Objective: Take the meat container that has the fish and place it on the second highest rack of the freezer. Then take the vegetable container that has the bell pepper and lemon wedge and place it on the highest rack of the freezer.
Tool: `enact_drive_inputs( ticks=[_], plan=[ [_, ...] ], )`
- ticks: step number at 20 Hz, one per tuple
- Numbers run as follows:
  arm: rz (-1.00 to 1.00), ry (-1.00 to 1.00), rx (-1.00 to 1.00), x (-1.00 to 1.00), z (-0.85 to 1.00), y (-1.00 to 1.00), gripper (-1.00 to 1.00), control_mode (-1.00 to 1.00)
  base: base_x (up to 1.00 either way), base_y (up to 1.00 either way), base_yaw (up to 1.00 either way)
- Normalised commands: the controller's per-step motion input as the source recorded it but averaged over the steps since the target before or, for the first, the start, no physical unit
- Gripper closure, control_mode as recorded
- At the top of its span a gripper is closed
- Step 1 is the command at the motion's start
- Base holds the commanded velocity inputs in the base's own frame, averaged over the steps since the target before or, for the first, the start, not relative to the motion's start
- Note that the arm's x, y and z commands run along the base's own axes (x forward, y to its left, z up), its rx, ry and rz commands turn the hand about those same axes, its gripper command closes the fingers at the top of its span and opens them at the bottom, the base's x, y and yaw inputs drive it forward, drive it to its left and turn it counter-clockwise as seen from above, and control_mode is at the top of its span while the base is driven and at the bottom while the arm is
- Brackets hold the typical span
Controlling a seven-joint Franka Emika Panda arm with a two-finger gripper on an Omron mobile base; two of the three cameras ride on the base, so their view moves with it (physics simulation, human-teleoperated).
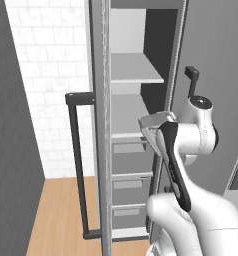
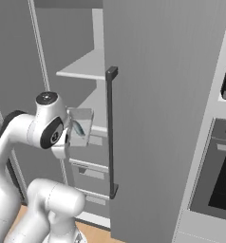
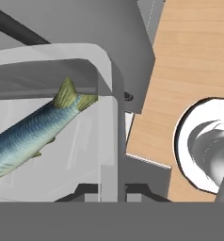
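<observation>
The gripper [image 3: 112, 190] is clamped on the wall of the clear meat container [image 3: 104, 117], with the fish [image 3: 34, 129] lying inside it (tail toward the gripper). Just beyond the gripper stands the open freezer [image 1: 136, 75], its lower shelf board [image 1: 128, 117] level with the container.

Clear glossy container [image 3: 104, 117], scaly fish [image 3: 29, 136]
</observation>
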Motion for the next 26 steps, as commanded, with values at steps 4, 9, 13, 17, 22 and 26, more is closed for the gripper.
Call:
enact_drive_inputs(
  ticks=[4,9,13,17,22,26],
  plan=[
    [0.06,0.0,0.0,0.59,-0.12,0.0,1.0,-1.0,0.0,0.0,0.0],
    [0.02,0.0,0.0,0.58,-0.15,0.08,1.0,-1.0,0.0,0.0,0.0],
    [0.0,0.0,0.0,0.58,-0.09,0.25,1.0,-1.0,0.0,0.0,0.0],
    [0.0,0.0,0.0,0.53,-0.01,0.03,1.0,-1.0,0.0,0.0,0.0],
    [0.0,0.0,0.0,0.55,-0.04,0.0,1.0,-1.0,0.0,0.0,0.0],
    [0.0,0.0,0.0,0.51,-0.13,0.0,1.0,-1.0,0.0,0.0,0.0]
  ],
)
